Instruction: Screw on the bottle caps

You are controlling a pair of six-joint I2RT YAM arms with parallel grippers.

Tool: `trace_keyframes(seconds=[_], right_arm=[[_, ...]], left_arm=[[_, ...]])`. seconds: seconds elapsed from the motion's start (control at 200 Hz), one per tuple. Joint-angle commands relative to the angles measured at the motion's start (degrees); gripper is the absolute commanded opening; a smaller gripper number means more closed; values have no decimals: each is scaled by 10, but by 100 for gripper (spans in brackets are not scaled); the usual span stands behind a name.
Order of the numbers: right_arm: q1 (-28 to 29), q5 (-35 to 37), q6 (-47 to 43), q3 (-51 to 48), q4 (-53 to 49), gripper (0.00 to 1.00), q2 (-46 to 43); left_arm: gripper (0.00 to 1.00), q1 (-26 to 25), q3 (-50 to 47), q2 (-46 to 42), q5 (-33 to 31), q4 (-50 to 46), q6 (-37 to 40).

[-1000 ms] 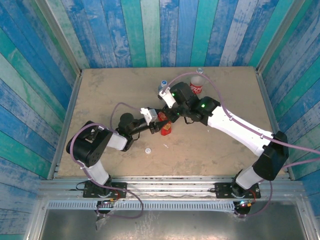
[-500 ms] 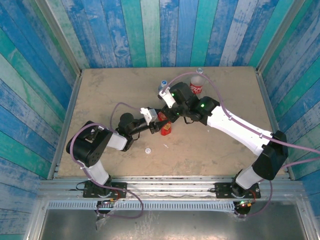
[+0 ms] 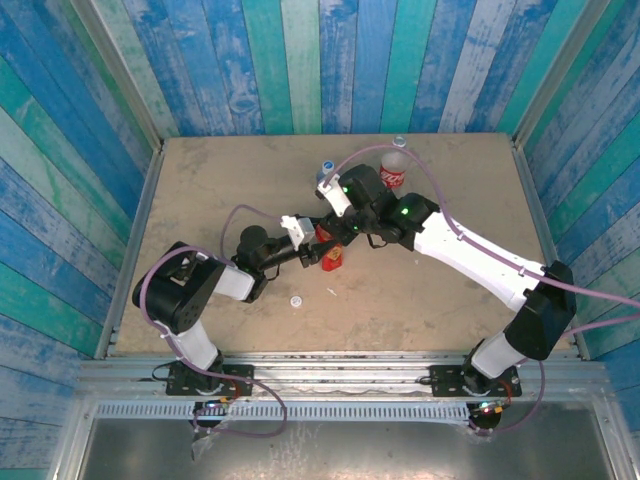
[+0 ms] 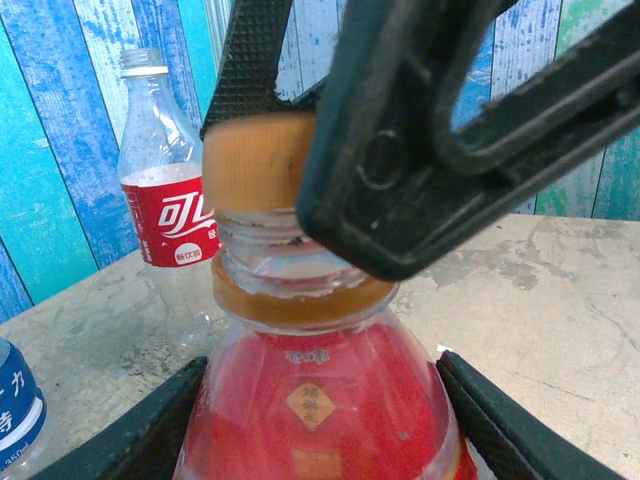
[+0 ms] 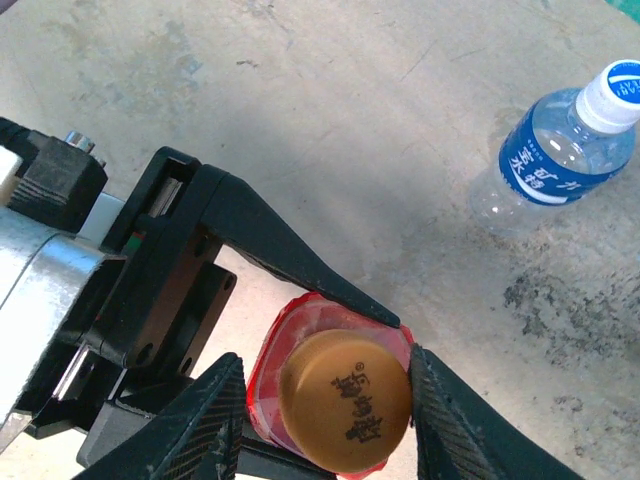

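Observation:
The red-wrapped bottle (image 3: 331,256) stands upright mid-table, its body (image 4: 315,400) clamped between the fingers of my left gripper (image 4: 320,425). The orange cap (image 5: 345,400) sits on its neck (image 4: 255,160). My right gripper (image 5: 335,415) hangs over it from above, open; its left finger (image 5: 210,420) stands clear of the cap and its right finger (image 5: 450,420) is at the cap's edge. The cola bottle (image 4: 165,200) stands behind. The blue-label bottle (image 5: 555,160) stands on the table with a cap (image 5: 620,90) on it.
A white cap (image 3: 296,299) lies loose on the table in front of the left arm. Blue plank walls close in the table (image 3: 200,200).
My right gripper's jaws have spread apart from the orange cap. Both arms and the red bottle stay where they were.

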Motion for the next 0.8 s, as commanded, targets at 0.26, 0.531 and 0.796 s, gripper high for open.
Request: trace_keyframes(seconds=[0.26,0.531,0.796], right_arm=[[4,6,11,-18,18,57,-33],[3,-9,13,-30,37,57,-49],[0,-33,20,-32,43,54,-38]], left_arm=[[59,0,-4,-16,4,-59,20],[58,0,-4,-15,4,-58,20],[59,0,-5,-18,2,-60,20]])
